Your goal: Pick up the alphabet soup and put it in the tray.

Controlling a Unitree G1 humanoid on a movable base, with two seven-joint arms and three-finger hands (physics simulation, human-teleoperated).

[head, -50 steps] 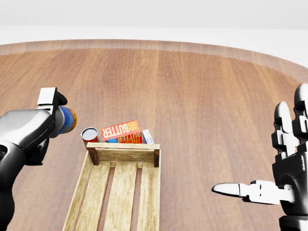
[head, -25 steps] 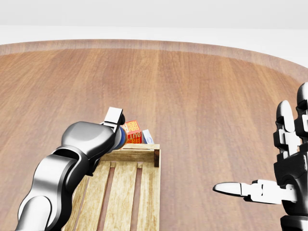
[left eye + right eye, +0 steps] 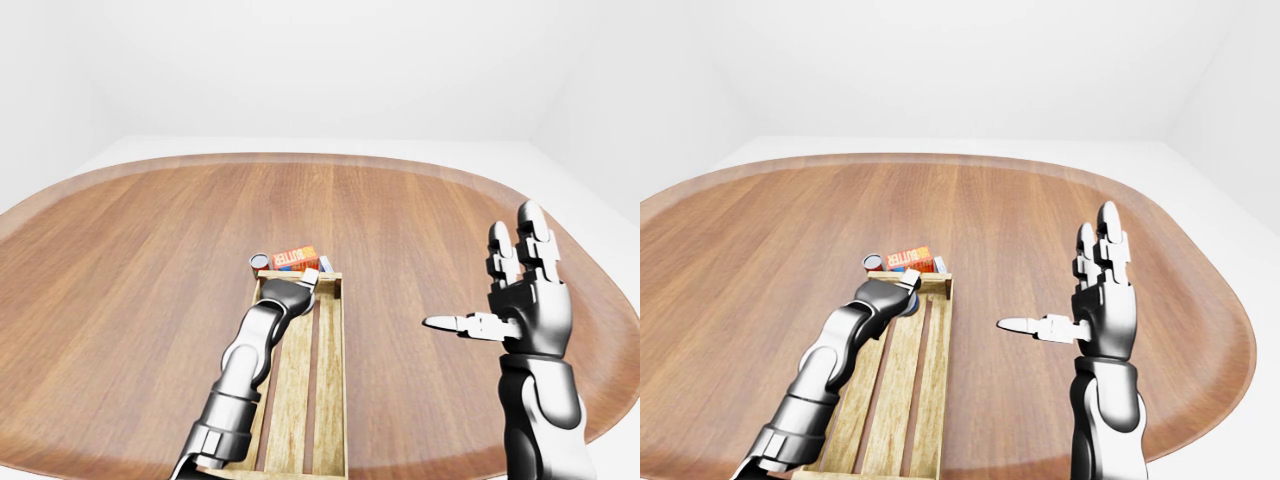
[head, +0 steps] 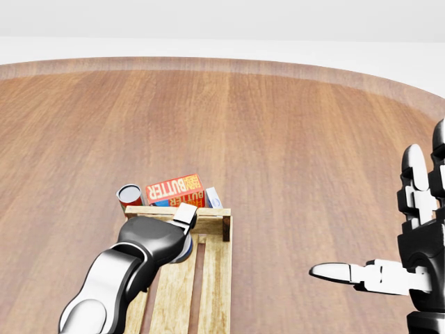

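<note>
My left hand (image 4: pixel 170 235) hangs over the top end of the wooden tray (image 4: pixel 217 278), fingers curled down round the alphabet soup can. Only a sliver of the can's blue rim (image 4: pixel 188 248) shows under the hand; the rest is hidden. I cannot tell whether the can touches the tray slats. The left arm lies along the tray's left side in the left-eye view (image 3: pixel 250 350). My right hand (image 4: pixel 402 240) is open and empty, raised at the right of the head view, thumb pointing left.
Just above the tray's top wall on the round wooden table (image 4: pixel 292 139) lie a red can (image 4: pixel 128 195), an orange butter box (image 4: pixel 175 189) and a small white-and-blue box (image 4: pixel 213 198). The table's curved edge runs along the top.
My left hand has carried the can from the left of the tray rightward and down, over the tray's top end. The right hand has barely moved.
</note>
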